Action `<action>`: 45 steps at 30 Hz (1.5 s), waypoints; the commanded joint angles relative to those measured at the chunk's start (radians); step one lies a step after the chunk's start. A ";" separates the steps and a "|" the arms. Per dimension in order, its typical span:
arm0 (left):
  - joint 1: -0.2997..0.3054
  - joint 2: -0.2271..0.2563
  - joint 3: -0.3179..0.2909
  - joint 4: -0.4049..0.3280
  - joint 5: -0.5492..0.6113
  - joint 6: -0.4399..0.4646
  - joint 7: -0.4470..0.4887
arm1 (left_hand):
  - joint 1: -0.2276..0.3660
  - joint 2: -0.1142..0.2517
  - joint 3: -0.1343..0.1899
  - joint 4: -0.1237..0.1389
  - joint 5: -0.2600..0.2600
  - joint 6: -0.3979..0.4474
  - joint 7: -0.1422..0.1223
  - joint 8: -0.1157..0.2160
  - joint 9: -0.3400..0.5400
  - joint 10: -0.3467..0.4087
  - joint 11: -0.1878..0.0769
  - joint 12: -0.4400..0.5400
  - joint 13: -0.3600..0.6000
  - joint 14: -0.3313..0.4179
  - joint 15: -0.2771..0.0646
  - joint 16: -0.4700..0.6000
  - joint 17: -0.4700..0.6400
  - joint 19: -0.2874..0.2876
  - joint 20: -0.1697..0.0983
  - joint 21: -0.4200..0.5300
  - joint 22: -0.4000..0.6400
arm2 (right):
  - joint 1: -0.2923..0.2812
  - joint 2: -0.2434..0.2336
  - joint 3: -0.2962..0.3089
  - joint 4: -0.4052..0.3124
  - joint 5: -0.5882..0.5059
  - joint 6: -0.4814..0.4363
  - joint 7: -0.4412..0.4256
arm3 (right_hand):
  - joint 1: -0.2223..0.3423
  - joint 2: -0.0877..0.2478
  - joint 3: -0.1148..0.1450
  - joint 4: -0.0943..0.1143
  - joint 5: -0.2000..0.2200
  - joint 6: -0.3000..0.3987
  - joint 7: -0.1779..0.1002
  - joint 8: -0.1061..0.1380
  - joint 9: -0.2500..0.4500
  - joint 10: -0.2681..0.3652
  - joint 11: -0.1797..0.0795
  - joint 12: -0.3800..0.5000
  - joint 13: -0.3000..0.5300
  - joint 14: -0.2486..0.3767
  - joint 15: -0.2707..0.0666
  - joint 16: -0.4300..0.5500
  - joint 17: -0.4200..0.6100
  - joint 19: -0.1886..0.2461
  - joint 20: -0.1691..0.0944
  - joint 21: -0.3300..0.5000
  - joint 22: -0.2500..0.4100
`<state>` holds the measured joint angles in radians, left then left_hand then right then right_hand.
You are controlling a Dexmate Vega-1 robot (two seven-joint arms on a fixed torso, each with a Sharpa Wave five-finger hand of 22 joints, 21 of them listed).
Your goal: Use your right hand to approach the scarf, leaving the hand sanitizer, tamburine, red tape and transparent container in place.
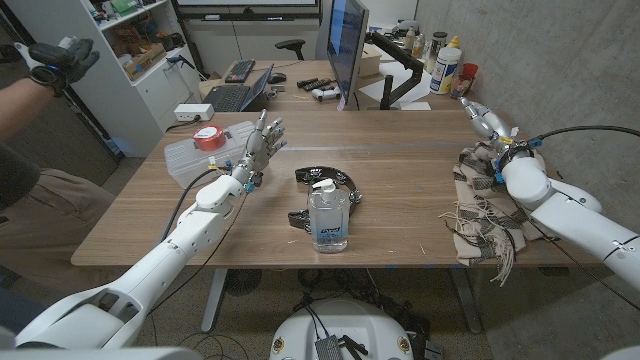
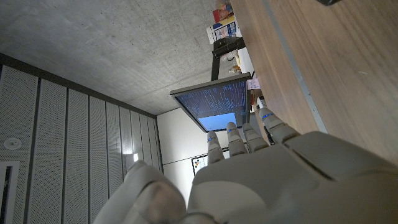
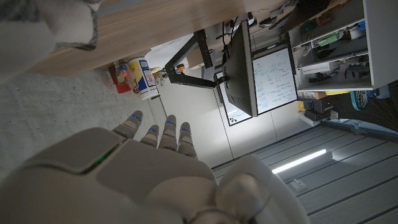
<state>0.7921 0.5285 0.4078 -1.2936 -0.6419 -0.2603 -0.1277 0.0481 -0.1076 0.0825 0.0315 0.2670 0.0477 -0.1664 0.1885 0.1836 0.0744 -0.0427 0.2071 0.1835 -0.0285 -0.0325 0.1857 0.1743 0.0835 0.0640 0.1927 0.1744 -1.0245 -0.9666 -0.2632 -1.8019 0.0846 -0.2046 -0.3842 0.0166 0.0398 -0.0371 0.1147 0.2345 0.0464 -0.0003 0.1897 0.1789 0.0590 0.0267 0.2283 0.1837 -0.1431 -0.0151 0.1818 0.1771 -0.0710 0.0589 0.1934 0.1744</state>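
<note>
R hand point(image 1: 487, 122) sits upper right of the head frame, above the far end of the scarf point(image 1: 487, 208), fingers stretched out toward the back of the table w/ nothing in them. Right wrist view shows the same hand point(image 3: 134, 168) from behind, fingers point(image 3: 168, 132) straight and slightly apart, holding nothing. The hand doesn't touch the fabric but is raised well clear of it.

Scarf: beige-brown plaid w/ fringe, bunched at the right edge of the wooden table point(image 1: 400, 165), running from mid right down to lower right of the head frame, partly under the R forearm.

L hand point(image 1: 258, 148) is upper centre-left in the head frame, raised off the table, fingers spread and pointing up, empty. Left wrist view: its back point(image 2: 267, 174) w/ fingers point(image 2: 231, 140) extended side by side, gripping nothing.

Hand sanitizer point(image 1: 328, 218) stands upright at centre, clear bottle w/ pump top. Tamburine point(image 1: 327, 180) lies just behind it, dark ring, touching or nearly so. Transparent container point(image 1: 195, 158) is upper left on the table, just left of the L hand; red tape point(image 1: 207, 136) sits on top of it.

Bkgd: monitor point(image 1: 346, 50) on a second desk, top centre. A person's gloved hand point(image 1: 60, 58) at the upper left corner.
</note>
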 commanded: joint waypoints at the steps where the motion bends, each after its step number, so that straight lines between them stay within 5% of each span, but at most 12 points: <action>1: 0.001 -0.002 0.000 0.001 -0.003 0.002 0.000 | 0.009 0.000 -0.002 -0.002 0.010 -0.008 -0.005 0.000 0.004 0.004 -0.001 0.000 0.006 -0.003 -0.015 0.002 0.005 0.002 -0.009 0.003 0.003 | -0.007 -0.035 -0.026 -0.047 -0.115 -0.154 -0.040 | 0.004 0.010 -0.005 0.001 0.005 -0.007 -0.002 -0.004 0.005 -0.006 -0.002 -0.004 0.003 -0.004 -0.005 0.001 0.002 -0.003 0.008 0.001 0.004; 26: 0.007 0.005 0.010 -0.017 0.008 0.018 0.008 | 0.011 0.002 -0.005 -0.004 0.012 -0.042 -0.003 -0.005 0.004 0.007 -0.001 0.000 0.006 0.000 -0.015 0.003 0.005 0.004 -0.011 0.004 0.003 | 0.012 -0.109 -0.107 -0.081 -0.283 -0.386 -0.016 | 0.008 0.017 -0.006 0.000 0.008 -0.019 -0.007 -0.006 0.005 -0.020 -0.005 -0.010 0.003 -0.015 -0.004 -0.002 0.002 -0.012 0.015 -0.002 0.004; 45: 0.014 0.018 0.009 -0.044 0.013 0.034 0.021 | 0.013 0.004 -0.008 -0.006 0.013 -0.033 0.009 0.003 0.004 0.010 0.001 0.001 0.006 0.000 -0.015 0.002 0.005 0.019 -0.020 0.008 0.003 | -0.026 -0.137 -0.112 -0.115 -0.295 -0.489 -0.006 | 0.009 0.018 -0.008 -0.001 0.009 -0.021 -0.004 -0.004 0.005 -0.047 -0.003 -0.020 0.003 -0.032 0.001 -0.006 0.002 -0.021 0.015 -0.004 0.004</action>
<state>0.8008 0.5376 0.4194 -1.3208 -0.6328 -0.2325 -0.1159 0.0520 -0.1036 0.0784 0.0274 0.2757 0.0105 -0.1609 0.1856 0.1835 0.0744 -0.0427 0.2071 0.1835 -0.0285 -0.0326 0.1857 0.1743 0.0977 0.0498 0.1964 0.1744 -1.0357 -1.0873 -0.3667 -1.8987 -0.1972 -0.6303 -0.3984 0.0258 0.0490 -0.0400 0.1118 0.2345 0.0280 -0.0032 0.1849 0.1789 0.0152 0.0199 0.2127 0.1837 -0.1630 -0.0129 0.1769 0.1771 -0.0852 0.0732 0.1934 0.1744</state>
